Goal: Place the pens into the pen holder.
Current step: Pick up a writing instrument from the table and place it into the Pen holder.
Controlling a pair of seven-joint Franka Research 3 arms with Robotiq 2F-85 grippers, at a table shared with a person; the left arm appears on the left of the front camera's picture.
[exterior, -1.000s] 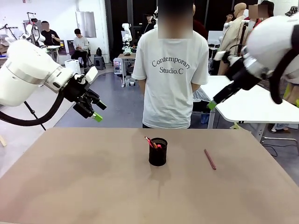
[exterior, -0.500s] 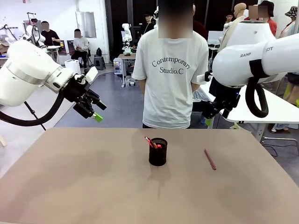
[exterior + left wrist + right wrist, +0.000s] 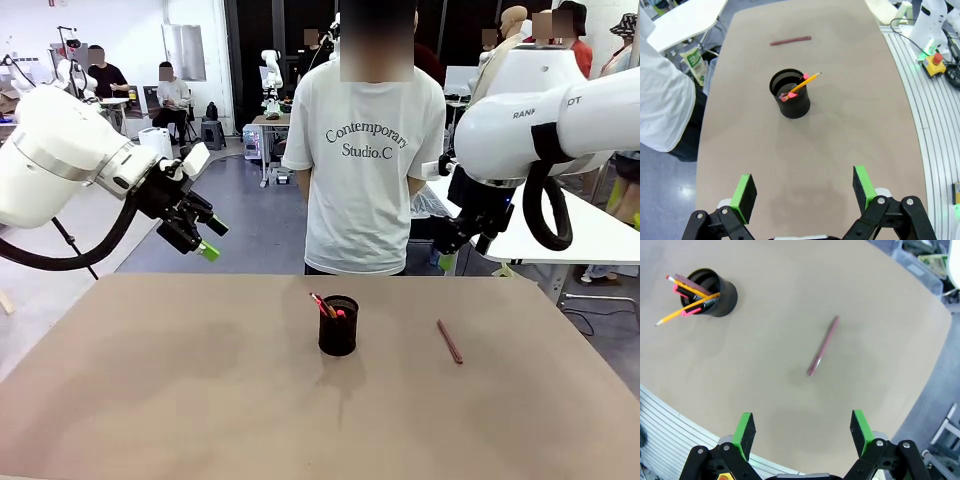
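Note:
A black mesh pen holder [image 3: 338, 325] stands mid-table, with a yellow pencil [image 3: 807, 81] and a dark pen with a pink-red end leaning out of it. A reddish-brown pen [image 3: 449, 341] lies flat on the table to the holder's right. My left gripper [image 3: 205, 238] hangs open above the table's far left edge, holding nothing. My right gripper [image 3: 445, 262] is open above the far right edge, and the reddish-brown pen [image 3: 822, 346] lies below and ahead of it, with the pen holder [image 3: 715, 292] off to the side. The left wrist view looks down past my left gripper [image 3: 804, 192] at the pen holder [image 3: 790, 93].
A person in a white T-shirt [image 3: 365, 150] stands at the far side of the brown table [image 3: 200, 400], hands not over it. A white table [image 3: 560, 225] stands behind my right arm. A red stop button [image 3: 935, 59] sits beyond the table's side edge.
My right arm has swung in from the far right, bringing its gripper lower and closer to the table's far edge. The left arm, holder and pens have not moved.

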